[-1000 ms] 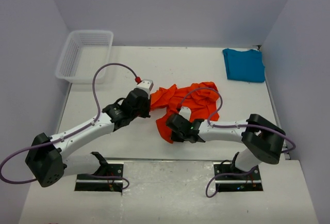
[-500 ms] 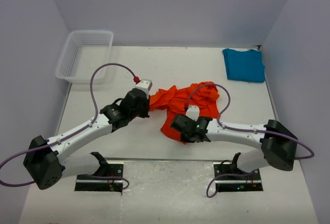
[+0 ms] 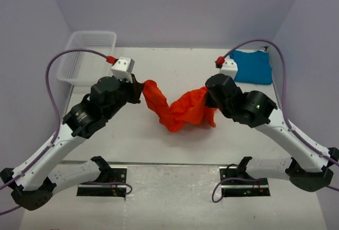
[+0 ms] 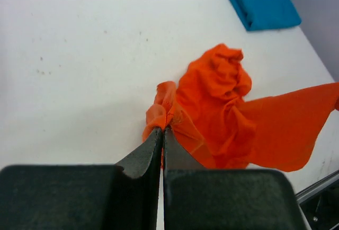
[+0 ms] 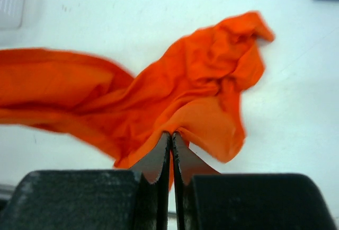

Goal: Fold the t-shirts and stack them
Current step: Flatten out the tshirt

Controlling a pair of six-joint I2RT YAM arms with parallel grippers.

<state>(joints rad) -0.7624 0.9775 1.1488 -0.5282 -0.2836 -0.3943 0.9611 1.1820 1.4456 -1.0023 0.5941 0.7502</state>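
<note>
Hanging between the two arms: orange-red t-shirt [image 3: 180,112], crumpled, held up at both ends and sagging in the middle (whether the low folds touch the surface [image 3: 132,134] I cannot tell). Left tool [image 4: 162,130] has its fingers pressed together on a bunched edge of the cloth. Right tool [image 5: 171,134] likewise pinched tight on the opposite edge. Teal-blue t-shirt [image 3: 251,67] lies folded flat at the far right corner, well apart. White mesh basket [image 3: 87,55] sits at the far left corner.
</note>
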